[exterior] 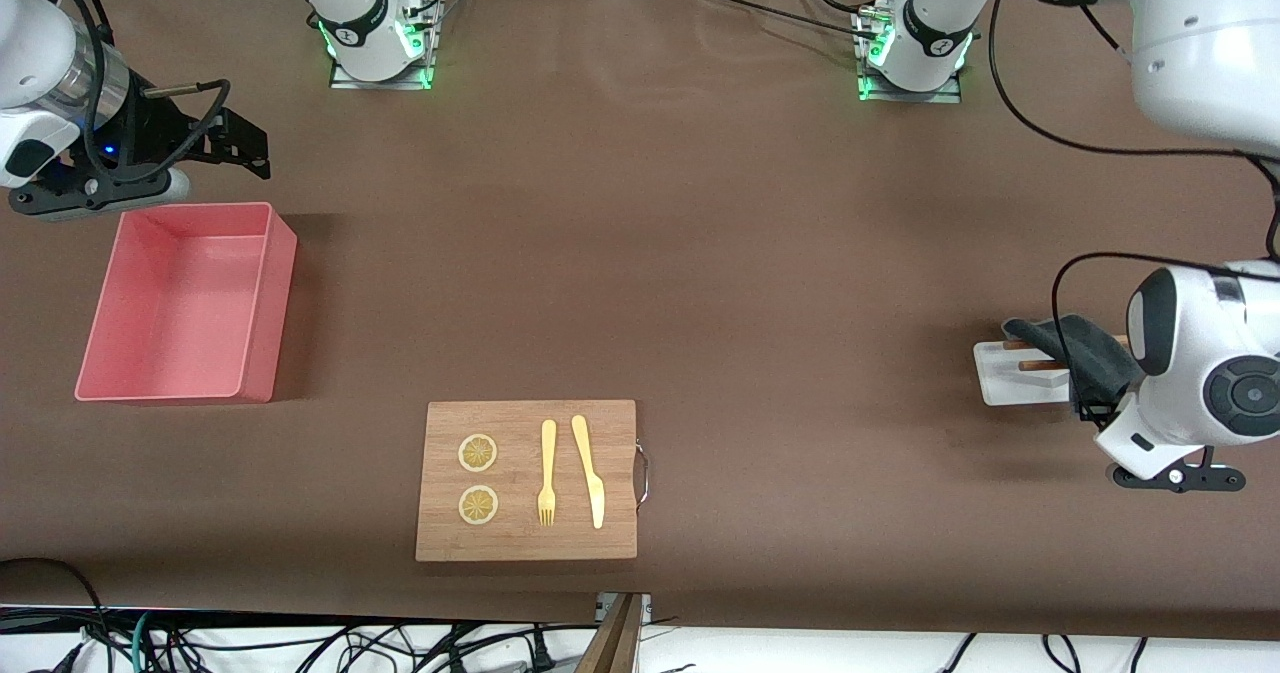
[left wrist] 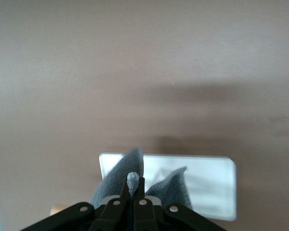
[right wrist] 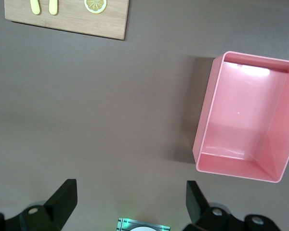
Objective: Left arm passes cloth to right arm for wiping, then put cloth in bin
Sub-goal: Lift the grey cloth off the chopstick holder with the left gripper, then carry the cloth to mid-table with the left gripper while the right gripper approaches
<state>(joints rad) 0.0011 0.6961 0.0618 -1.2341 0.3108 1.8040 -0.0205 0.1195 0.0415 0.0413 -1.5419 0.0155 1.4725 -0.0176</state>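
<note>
- While the brown surface [exterior: 700,253] lies bare across its middle, the wooden board [exterior: 527,480] sits near the front camera's edge.
- The bin [exterior: 185,303] stands at the right arm's end; just above it the right gripper [right wrist: 130,204] waits, fingers wide.
- The left gripper [left wrist: 130,199] has its fingers pinched on the cloth [left wrist: 118,180] over the white tray [left wrist: 209,185].

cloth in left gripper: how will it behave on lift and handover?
The cloth is pinched by the shut left gripper over the white tray. It drapes in folds, so it is probably floppy and will hang down. It looks thin, so likely light. The open right gripper waits beside the bin.
</note>
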